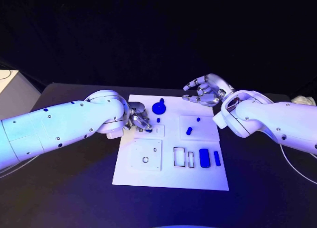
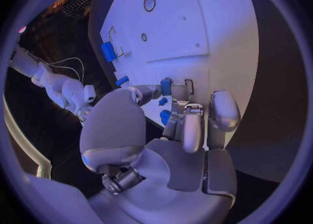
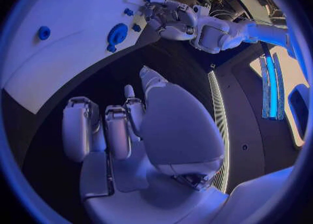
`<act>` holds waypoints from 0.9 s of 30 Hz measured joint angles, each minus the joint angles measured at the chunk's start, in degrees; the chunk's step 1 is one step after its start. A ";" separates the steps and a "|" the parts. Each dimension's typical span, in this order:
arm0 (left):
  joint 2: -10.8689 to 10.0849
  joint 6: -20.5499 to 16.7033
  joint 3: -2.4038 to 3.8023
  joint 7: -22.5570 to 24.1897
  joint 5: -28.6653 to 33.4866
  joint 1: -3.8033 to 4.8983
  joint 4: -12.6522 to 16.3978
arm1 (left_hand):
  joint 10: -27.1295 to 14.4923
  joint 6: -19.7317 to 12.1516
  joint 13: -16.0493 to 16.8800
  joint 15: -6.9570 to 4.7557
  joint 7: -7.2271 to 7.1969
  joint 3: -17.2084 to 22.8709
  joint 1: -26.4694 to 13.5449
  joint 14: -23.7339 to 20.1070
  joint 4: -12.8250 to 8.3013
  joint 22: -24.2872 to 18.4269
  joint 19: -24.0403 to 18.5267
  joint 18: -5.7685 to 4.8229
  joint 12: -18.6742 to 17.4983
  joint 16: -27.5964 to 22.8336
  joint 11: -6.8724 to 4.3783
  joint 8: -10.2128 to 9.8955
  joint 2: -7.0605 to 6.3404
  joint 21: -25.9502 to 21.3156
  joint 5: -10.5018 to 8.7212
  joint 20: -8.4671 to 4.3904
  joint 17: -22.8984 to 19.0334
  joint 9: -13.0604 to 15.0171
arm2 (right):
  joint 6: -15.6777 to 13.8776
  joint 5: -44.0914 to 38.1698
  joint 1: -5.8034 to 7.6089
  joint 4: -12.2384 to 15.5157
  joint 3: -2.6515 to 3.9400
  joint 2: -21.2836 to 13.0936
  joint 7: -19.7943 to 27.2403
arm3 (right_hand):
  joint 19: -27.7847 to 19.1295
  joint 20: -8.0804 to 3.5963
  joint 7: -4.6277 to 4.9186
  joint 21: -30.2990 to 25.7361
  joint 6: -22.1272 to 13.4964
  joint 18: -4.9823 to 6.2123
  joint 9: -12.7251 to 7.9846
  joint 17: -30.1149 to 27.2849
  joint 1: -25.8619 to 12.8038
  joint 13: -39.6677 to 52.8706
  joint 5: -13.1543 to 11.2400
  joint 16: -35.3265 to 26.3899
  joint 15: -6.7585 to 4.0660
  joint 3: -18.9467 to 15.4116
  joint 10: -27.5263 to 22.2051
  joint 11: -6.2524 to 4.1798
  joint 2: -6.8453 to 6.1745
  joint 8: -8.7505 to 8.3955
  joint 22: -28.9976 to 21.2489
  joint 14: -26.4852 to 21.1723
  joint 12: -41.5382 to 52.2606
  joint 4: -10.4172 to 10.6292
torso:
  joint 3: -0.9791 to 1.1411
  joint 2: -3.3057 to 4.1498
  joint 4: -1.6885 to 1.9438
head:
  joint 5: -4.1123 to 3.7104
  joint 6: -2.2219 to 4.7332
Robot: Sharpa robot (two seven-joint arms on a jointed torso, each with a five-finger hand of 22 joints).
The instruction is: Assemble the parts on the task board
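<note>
Small blue part (image 1: 149,129) under left hand (image 1: 138,118)

dim room, black background; cool light from above glares off white task board (image 1: 171,178); wrist views bend strongly at rims, edges soft.
</note>
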 measured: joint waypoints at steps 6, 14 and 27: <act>0.41 0.48 -0.07 0.00 -0.05 0.12 -0.46 | 0.24 0.41 0.16 0.00 0.00 0.00 0.00 0.00 0.00 0.10 0.00 0.00 0.25 0.24 -0.05 0.03 0.00 0.00 0.94 0.00 0.00 0.01 | 0.02 0.01 0.00 0.04 0.00 -0.01 -0.01 | 0.00 0.00 0.00 0.00 0.00 0.00 0.00 0.00 0.00 0.00 0.00 0.00 0.00 0.00 0.00 0.00 0.00 0.00 -0.01 0.00 0.00 0.00 | 0.01 0.02 0.00 | -0.07 -0.09; 0.91 0.74 -0.18 -0.01 -0.11 0.21 -1.01 | 1.86 1.06 1.23 -0.21 -0.37 -0.16 -1.19 0.21 -0.16 0.75 0.41 0.01 1.05 0.72 -0.48 0.13 0.32 0.22 1.57 -0.41 0.00 0.02 | 0.05 0.01 0.00 0.08 0.00 -0.04 -0.02 | 0.00 0.00 0.00 0.00 0.00 0.00 0.00 0.00 0.00 0.00 0.00 0.00 0.00 0.00 0.00 0.00 0.00 0.00 -0.01 0.00 0.00 0.00 | 0.04 0.02 0.01 | -0.15 -0.23; 1.45 0.72 -0.30 -0.04 -0.27 0.22 -1.56 | 4.63 2.16 2.76 -1.04 -0.91 -1.03 -3.27 0.21 -1.03 2.19 1.54 0.01 1.89 1.34 -1.54 0.49 0.80 0.72 1.57 -1.13 0.00 2.63 | 0.07 0.02 0.01 0.16 0.00 -0.08 -0.03 | 0.00 0.00 0.00 0.00 0.00 0.00 0.00 0.00 0.00 0.00 0.00 0.00 0.00 0.00 0.00 0.00 0.00 0.00 -0.02 0.00 0.00 0.00 | 0.04 0.01 0.04 | -0.28 -0.48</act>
